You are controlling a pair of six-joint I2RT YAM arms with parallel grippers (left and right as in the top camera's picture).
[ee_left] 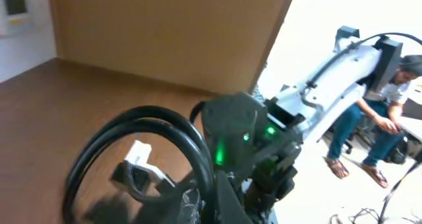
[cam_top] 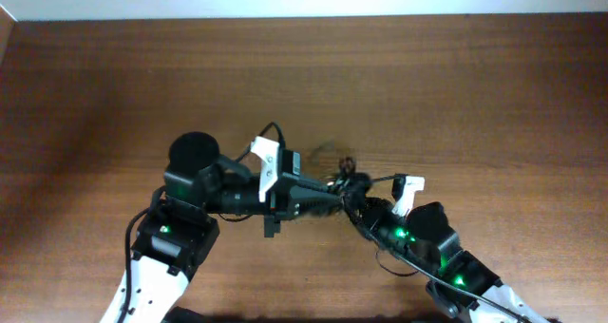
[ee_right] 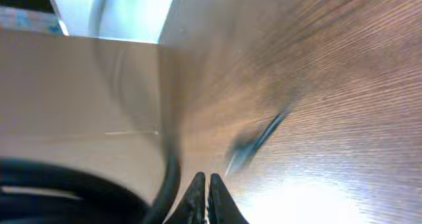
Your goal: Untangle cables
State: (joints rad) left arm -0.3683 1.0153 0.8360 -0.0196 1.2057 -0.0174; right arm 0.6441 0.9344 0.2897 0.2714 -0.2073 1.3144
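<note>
Right tool (ee_right: 206, 196): in its own wrist view the two dark fingertips sit pressed together at bottom centre, with only a hairline slit between them. Clenched. Cannot tell whether a cord is pinched inside. View smeared.

Left tool (cam_top: 333, 198): overhead, it reaches in from lower left and its tip meets the right tool at frame centre. Its fingers are a dark blur at the bottom of its wrist view, but clenched.

The cables (cam_top: 346, 174): a small dark knot just above where the tools meet, centre of the overhead frame. A faint line trails up-left from it. The right wrist view catches one blurred strand (ee_right: 257, 141) over the worktop (ee_right: 343, 85), centre right.

Judgement: the step in hand is drawing the knot apart between the two tools. To do it well:
- Put each tool on a different cord.
- Pull apart slowly and level.
- Watch whether the knot loosens or cinches.
- If it cinches, ease off, regrip nearer a plug end and feed that end back through the loop.
- Keep clear of the thick black loops (ee_left: 148, 115) at left in the left wrist view, probably arm wiring.
</note>
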